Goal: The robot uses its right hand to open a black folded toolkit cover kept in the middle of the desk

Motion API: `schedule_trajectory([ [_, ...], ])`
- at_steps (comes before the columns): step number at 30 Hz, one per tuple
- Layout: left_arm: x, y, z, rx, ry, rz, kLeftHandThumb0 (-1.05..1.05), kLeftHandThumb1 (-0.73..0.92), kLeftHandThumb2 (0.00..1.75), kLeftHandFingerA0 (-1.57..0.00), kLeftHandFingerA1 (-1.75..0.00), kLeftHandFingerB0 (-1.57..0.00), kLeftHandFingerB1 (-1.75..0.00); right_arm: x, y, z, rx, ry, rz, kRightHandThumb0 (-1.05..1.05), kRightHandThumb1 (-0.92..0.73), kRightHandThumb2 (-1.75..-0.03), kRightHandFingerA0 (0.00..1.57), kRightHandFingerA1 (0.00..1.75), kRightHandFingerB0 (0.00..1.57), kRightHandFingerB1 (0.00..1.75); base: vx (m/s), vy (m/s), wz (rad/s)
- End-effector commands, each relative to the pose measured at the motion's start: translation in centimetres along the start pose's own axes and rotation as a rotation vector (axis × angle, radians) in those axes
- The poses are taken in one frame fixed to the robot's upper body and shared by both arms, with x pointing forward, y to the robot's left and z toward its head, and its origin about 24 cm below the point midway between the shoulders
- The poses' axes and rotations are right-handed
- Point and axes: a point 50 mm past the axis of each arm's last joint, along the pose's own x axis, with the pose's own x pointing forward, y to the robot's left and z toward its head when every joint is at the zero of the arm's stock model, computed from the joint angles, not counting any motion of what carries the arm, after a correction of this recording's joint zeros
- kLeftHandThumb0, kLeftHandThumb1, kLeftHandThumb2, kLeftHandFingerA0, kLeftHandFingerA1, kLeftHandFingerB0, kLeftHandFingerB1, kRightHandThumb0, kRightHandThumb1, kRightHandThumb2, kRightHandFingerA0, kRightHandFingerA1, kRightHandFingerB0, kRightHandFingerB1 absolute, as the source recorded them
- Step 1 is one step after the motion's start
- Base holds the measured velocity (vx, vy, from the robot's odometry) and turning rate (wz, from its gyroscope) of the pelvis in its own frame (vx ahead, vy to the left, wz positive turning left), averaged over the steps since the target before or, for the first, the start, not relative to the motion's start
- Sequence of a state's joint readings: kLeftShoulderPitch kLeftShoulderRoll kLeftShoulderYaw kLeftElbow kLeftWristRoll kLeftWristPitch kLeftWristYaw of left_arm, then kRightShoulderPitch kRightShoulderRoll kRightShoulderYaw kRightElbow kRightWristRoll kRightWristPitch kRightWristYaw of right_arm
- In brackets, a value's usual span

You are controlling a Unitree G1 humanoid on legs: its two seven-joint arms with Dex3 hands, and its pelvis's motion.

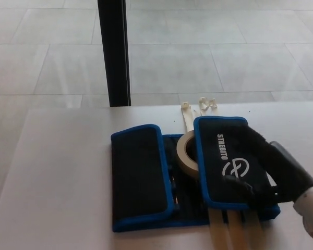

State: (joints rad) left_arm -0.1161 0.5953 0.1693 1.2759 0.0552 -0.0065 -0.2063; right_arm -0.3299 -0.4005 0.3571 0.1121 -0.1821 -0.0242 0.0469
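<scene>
Head view: the black toolkit cover [193,174], trimmed in blue, lies in the middle of the pale worktop [57,177]. Its left flap [140,172] is folded inward and lies flat. Its right flap [227,161], printed with a white logo, is folded inward too, so the two flaps nearly meet over a narrow strip of the dark interior. A roll of tape [187,153] shows in that gap, partly tucked under the right flap. Pale straps [232,232] stick out from under the cover at the near edge, and more strap ends [195,107] at the far edge. Beyond the worktop is a tiled floor with a dark post [113,52] standing on it.

The right hand [261,179] comes in from the near right and is still moving above the right flap's near-right part, its dark fingers [240,185] held over the fabric near the logo. Black on black makes it hard to read, but the fingers are spread open above the flap and have not pinched its edge. The left hand is out of sight.

The step in hand appears to be taking hold of the right flap. Next the fingers need a firm catch on its blue inner edge, then a lift and swing outward to the right, without dragging the whole cover or the tape along.
</scene>
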Motion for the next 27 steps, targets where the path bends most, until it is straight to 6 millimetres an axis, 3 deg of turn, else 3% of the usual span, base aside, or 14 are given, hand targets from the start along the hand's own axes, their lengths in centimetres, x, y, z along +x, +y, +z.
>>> schedule_trajectory([
  [1, -0.4, 1.8, -0.2, -0.026, 0.039, 0.021, -0.88, 0.91, 0.71, -0.27, -0.54, -0.24, -0.39, -0.3, 1.2, -0.6, -0.629, -0.039, 0.154, -0.63, -0.57, -0.92, 0.25, 0.56, 0.15, 0.44, 0.00, 0.000, 0.00],
  [4, -0.4, 1.9, -0.2, -0.015, 0.044, 0.031, -0.87, 0.92, 0.70, -0.30, -0.54, -0.30, -0.40, -0.4, 0.8, -1.5, -0.727, -0.036, 0.160, -0.61, -0.57, -0.90, 0.28, 0.55, 0.19, 0.45, 0.00, 0.000, 0.00],
  [5, -0.4, 1.8, -0.2, -0.014, 0.043, 0.030, -0.89, 0.92, 0.69, -0.28, -0.53, -0.28, -0.39, -0.5, 0.7, -1.8, -0.756, -0.027, 0.161, -0.57, -0.70, -0.61, 0.34, 0.46, 0.28, 0.30, 0.00, 0.000, 0.00],
  [6, -0.4, 1.8, -0.3, -0.012, 0.042, 0.029, -0.89, 0.92, 0.69, -0.28, -0.53, -0.28, -0.39, -0.5, 0.6, -2.1, -0.786, -0.014, 0.164, -0.57, -0.70, -0.61, 0.34, 0.46, 0.28, 0.30, 0.00, 0.000, 0.00],
  [7, -0.4, 1.9, -0.1, 0.005, 0.045, 0.033, -0.90, 0.92, 0.70, -0.27, -0.53, -0.30, -0.38, -0.5, 0.4, -2.4, -0.823, 0.001, 0.176, -0.60, -0.57, -0.90, 0.28, 0.54, 0.20, 0.44, 0.00, 0.000, 0.00],
  [8, -0.4, 1.9, 0.0, 0.018, 0.042, 0.031, -0.90, 0.92, 0.71, -0.30, -0.54, -0.29, -0.38, -0.5, 0.3, -2.8, -0.859, 0.008, 0.182, -0.57, -0.71, -0.61, 0.34, 0.45, 0.29, 0.30, 0.00, 0.000, 0.00],
  [9, -0.4, 2.0, 0.1, 0.000, 0.041, 0.027, -0.90, 0.92, 0.70, -0.27, -0.54, -0.28, -0.40, -0.6, 0.1, -3.0, -0.892, 0.014, 0.187, -0.57, -0.72, -0.61, 0.35, 0.45, 0.29, 0.31, 0.00, 0.000, 0.00],
  [10, -0.4, 2.0, 0.0, -0.018, 0.046, 0.032, -0.84, 0.73, 1.16, -0.29, -0.61, -0.18, -0.48, -1.0, 0.1, -3.9, -0.936, 0.026, 0.188, -0.57, -0.70, -0.61, 0.37, 0.46, 0.32, 0.32, 0.00, 0.000, 0.00],
  [11, -0.4, 2.1, 0.1, -0.020, 0.044, 0.036, -0.84, 0.73, 1.16, -0.29, -0.61, -0.18, -0.48, -0.8, 0.1, -3.8, -0.936, 0.024, 0.185, -0.57, -0.70, -0.61, 0.37, 0.46, 0.32, 0.32, 0.00, 0.000, 0.00],
  [12, -0.4, 2.1, 0.1, -0.013, 0.043, 0.033, -0.86, 0.92, 0.70, -0.25, -0.51, -0.28, -0.38, -0.9, 0.1, -4.1, -0.945, 0.026, 0.185, -0.56, -0.69, -0.60, 0.38, 0.47, 0.33, 0.32, 0.00, 0.000, 0.00],
  [23, -0.4, 2.1, 0.1, 0.008, 0.043, 0.023, -0.89, 0.92, 0.70, -0.28, -0.54, -0.25, -0.38, -1.1, 0.3, -5.2, -1.053, 0.030, 0.150, -0.55, -0.72, -0.61, 0.36, 0.52, 0.33, 0.33, 0.00, 0.000, 0.00],
  [24, -0.4, 2.1, 0.1, 0.006, 0.046, 0.022, -0.95, 0.78, 0.87, -0.31, -0.56, -0.24, -0.42, -1.1, 0.4, -5.3, -1.056, 0.028, 0.142, -0.55, -0.71, -0.61, 0.36, 0.52, 0.34, 0.33, 0.00, 0.000, 0.00],
  [26, -0.4, 2.0, 0.0, 0.028, 0.056, 0.023, -0.93, 0.79, 0.86, -0.33, -0.54, -0.25, -0.41, -1.1, 0.5, -5.3, -1.064, 0.024, 0.123, -0.54, -0.71, -0.61, 0.37, 0.51, 0.35, 0.33, 0.00, 0.000, 0.00],
  [27, -0.4, 2.0, 0.0, 0.037, 0.055, 0.025, -0.87, 0.92, 0.71, -0.28, -0.51, -0.27, -0.36, -1.0, 0.7, -5.3, -1.070, 0.018, 0.112, -0.53, -0.71, -0.61, 0.37, 0.51, 0.35, 0.33, 0.00, 0.000, 0.00],
])
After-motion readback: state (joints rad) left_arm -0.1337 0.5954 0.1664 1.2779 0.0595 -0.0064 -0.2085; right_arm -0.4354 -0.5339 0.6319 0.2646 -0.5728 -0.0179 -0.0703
